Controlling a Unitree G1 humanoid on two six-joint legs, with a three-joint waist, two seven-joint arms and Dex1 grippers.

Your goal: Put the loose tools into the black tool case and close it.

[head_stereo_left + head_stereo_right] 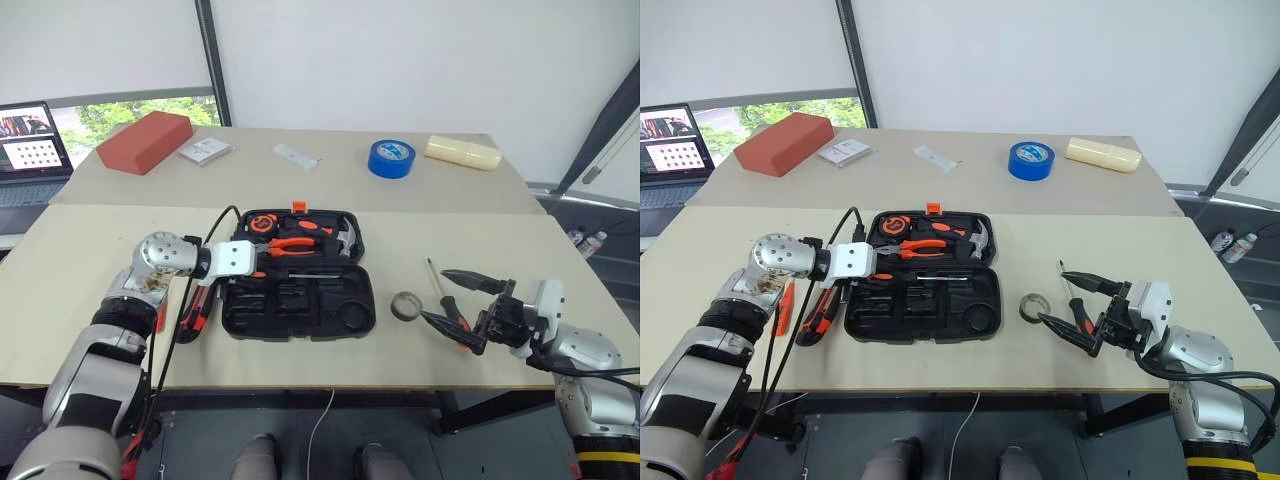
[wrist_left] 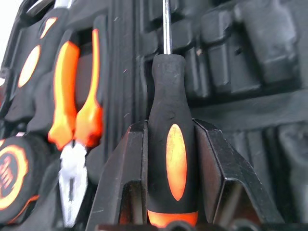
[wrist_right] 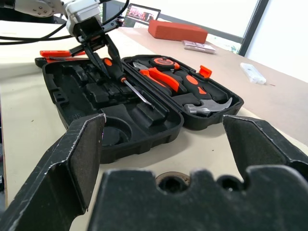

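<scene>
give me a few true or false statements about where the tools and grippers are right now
1. The left gripper is shut on a screwdriver over the open black tool case. True.
2. The right gripper is holding the small dark tape roll. False: its fingers stand open and empty, and the roll lies on the table beside the case.
3. The case lid is closed. False: it lies open, with pliers and a hammer in the far half.
4. The utility knife lies on the table left of the case. True.
5. The blue tape roll sits inside the case. False: it sits on the far table.
</scene>
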